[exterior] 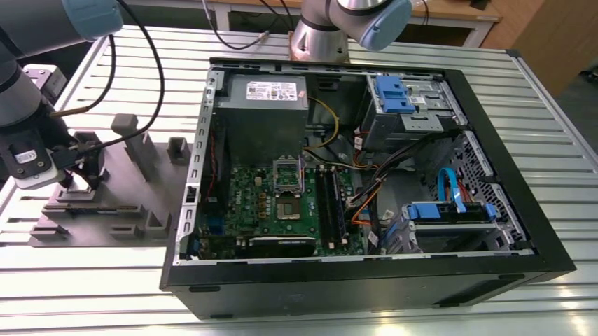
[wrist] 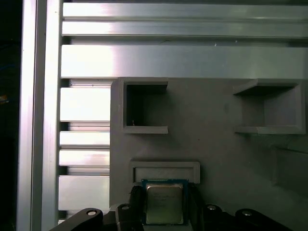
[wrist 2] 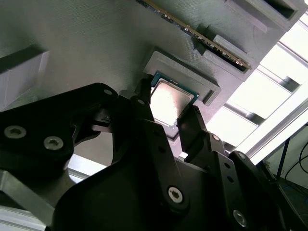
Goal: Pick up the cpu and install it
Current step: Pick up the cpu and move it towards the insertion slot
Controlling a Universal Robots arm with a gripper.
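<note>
The cpu (wrist 2: 171, 98) is a small square chip with a silvery top and a dark blue rim. It sits at the rim of a shallow pocket (wrist: 164, 171) in the grey fixture plate (exterior: 140, 185). In both wrist views my gripper (wrist: 164, 206) has a black finger against each of two opposite edges of the cpu (wrist: 163, 204). In the exterior view the gripper (exterior: 82, 180) hangs low over the fixture, at the exterior view's left of the open computer case (exterior: 523, 210). Inside the case lies the green motherboard (exterior: 248, 203) with its silver socket frame (exterior: 287, 204).
Grey posts and blocks (exterior: 140, 150) rise from the fixture plate around the gripper. A memory stick (wrist 2: 202, 41) stands on edge in a slot beside the pocket. The power supply (exterior: 265, 112), blue drive brackets (exterior: 393, 94) and cables crowd the case. Everything rests on a slatted aluminium table (exterior: 523, 77).
</note>
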